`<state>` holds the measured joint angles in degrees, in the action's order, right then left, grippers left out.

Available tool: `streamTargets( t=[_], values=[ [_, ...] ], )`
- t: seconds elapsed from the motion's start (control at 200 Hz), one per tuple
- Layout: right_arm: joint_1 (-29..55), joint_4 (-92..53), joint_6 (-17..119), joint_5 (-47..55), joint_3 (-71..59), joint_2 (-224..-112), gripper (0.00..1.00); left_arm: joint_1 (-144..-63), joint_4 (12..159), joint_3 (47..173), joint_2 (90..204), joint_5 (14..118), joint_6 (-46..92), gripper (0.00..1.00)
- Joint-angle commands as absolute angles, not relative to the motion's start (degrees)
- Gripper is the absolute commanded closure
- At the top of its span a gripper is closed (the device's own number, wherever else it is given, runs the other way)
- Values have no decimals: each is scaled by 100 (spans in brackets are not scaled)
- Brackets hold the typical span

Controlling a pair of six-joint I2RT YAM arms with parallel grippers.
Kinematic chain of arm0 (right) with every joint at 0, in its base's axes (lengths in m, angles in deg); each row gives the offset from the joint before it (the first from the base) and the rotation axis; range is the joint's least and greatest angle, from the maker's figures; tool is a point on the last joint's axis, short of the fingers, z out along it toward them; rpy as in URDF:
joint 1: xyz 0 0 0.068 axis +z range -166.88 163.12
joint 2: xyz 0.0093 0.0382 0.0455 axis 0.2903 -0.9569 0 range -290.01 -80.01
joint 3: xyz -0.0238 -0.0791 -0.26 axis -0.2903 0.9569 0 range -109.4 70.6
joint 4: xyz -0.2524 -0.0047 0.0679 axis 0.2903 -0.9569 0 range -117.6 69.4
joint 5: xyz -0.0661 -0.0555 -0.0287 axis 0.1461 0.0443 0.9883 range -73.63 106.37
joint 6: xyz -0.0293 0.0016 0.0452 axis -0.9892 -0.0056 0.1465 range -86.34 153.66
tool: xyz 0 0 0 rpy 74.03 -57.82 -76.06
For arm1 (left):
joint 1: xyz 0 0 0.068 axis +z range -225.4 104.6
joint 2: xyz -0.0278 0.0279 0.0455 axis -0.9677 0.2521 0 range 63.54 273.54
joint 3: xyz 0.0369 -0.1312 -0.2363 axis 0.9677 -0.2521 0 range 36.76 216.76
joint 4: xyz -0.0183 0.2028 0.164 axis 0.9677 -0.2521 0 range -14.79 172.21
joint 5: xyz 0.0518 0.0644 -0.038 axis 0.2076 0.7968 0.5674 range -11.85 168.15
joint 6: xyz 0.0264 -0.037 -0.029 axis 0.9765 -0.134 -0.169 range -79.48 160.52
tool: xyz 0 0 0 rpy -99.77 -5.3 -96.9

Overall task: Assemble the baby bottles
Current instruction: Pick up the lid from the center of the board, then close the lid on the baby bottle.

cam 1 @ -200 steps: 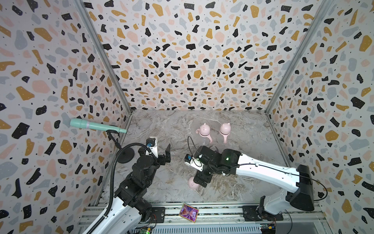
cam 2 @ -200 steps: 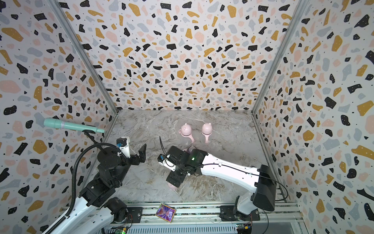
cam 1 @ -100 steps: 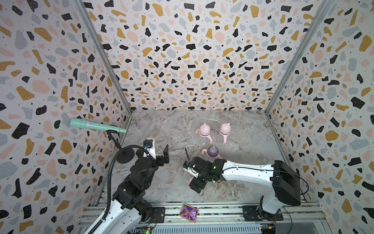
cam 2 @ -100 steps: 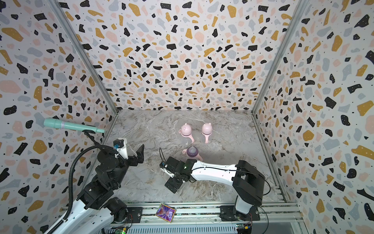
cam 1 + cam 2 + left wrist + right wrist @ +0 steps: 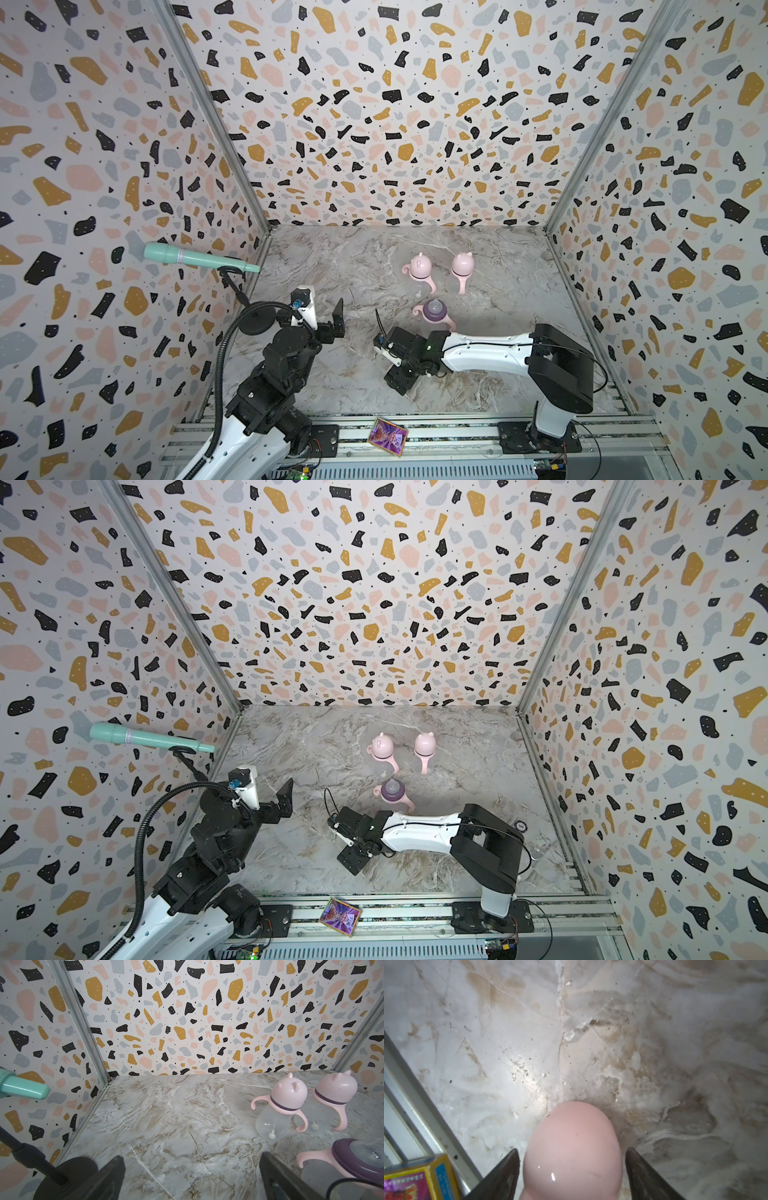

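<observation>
- Right pincer is spread open around the loose pink dome cap, with a sliver of gap on each side, low over the marble surface.
- In a top view, the uncapped bottle stands near it at 1 o'clock, purple teat ring showing.
- Past that are a capped bottle at 11 o'clock and a second capped bottle at 1 o'clock, both upright.
- Left pincer is off at 10 o'clock, wide open and holding nothing.

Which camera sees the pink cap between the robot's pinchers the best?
The right wrist view: the pink cap fills it up close, sitting between the fingers of the right gripper. In both top views that gripper hides the cap. The left wrist view misses it.
</observation>
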<state>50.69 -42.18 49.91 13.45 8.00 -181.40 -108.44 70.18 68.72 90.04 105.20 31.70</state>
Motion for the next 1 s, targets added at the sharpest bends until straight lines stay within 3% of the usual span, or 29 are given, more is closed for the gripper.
streamTargets(
  t=[0.0, 0.235, 0.551, 0.731, 0.996],
  values=[
    [5104, -4147, 5100, 1540, 847, -18175, 23, -10809, 7079, 6935, 8947, 10543, 3147, 0],
    [5116, -4461, 5137, 1602, 671, -17953, 44, -10809, 7052, 6926, 8929, 10516, 3164, 0],
    [4630, -5269, 4920, 1366, -261, -16653, 58, -10809, 7324, 6880, 9131, 10394, 3133, 0],
    [3741, -5926, 4410, 979, -1131, -16082, 61, -10809, 7509, 6869, 9245, 10307, 3099, 0],
    [2690, -6940, 3667, 1628, -2028, -16427, 63, -10809, 7831, 6840, 9586, 9566, 3094, 0]
  ],
)
